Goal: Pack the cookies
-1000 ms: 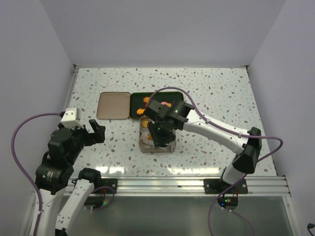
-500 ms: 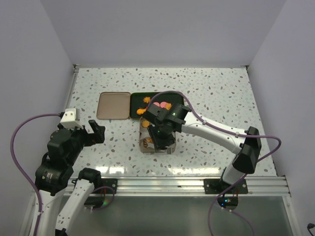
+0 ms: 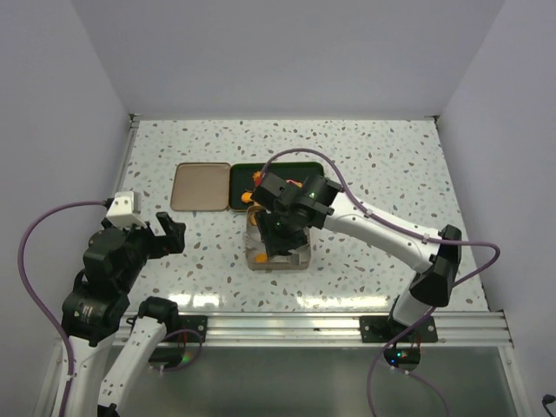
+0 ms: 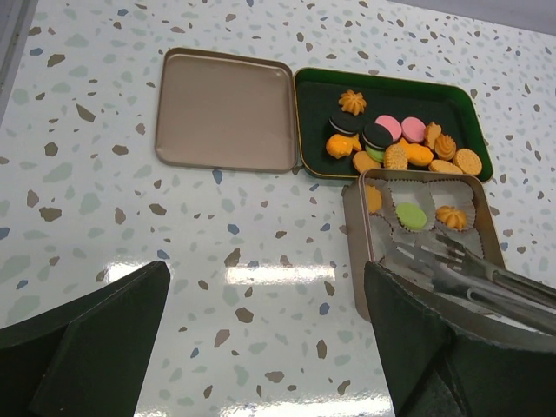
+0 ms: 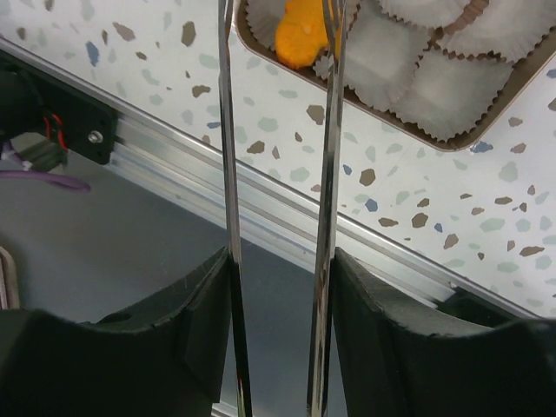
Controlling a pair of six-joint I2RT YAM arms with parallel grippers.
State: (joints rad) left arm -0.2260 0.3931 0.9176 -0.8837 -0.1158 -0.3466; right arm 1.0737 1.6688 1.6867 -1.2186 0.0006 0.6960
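Observation:
Several cookies [image 4: 395, 143], orange, pink, dark and green, lie in a dark green tray [image 4: 387, 82]. A tan tin [image 4: 352, 252] with white paper cups holds three orange cookies and a green cookie [image 4: 413, 215]. My right gripper [image 3: 276, 233] is over the tin [image 3: 252, 261], half open, with metal tongs [image 5: 328, 174]. In the right wrist view the gripper [image 5: 278, 287] points the tongs at an orange cookie [image 5: 302, 35] in a corner cup, which lies between the blades. I cannot tell whether they pinch it. My left gripper [image 4: 269, 347] is open and empty over bare table at the left [image 3: 165, 234].
The tin's flat tan lid [image 4: 228, 109] lies open side up, left of the green tray [image 3: 243, 174], and also shows in the top view [image 3: 200, 186]. A metal rail [image 5: 287, 217] runs along the table's near edge. White walls close in the table.
My right gripper with the tongs has shifted slightly back over the tin, covering the tray's pink cookies again. The left arm has not moved.

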